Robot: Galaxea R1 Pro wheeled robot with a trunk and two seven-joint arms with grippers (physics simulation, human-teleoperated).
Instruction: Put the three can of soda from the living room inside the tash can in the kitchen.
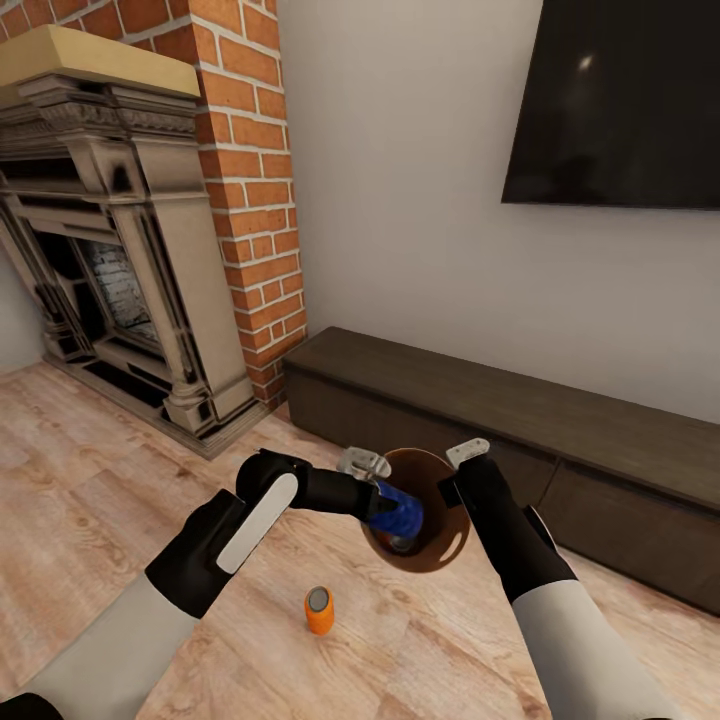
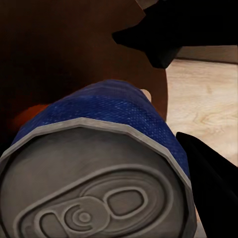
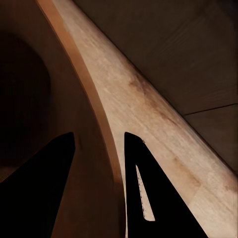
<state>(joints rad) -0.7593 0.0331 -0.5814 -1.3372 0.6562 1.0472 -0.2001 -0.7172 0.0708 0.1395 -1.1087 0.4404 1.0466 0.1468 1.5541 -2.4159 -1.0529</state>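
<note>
Now the left tool [image 1: 385, 490] pinches the blue can [image 1: 400, 510] inside the bin [image 1: 440, 555] — right tool [image 3: 99, 144] clamps its rim — orange can [image 1: 319, 610] on floor.

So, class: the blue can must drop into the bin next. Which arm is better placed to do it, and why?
Left. The left pincer already grips the blue can at the bin's open mouth. The right pincer is clamped on the bin's rim.
</note>
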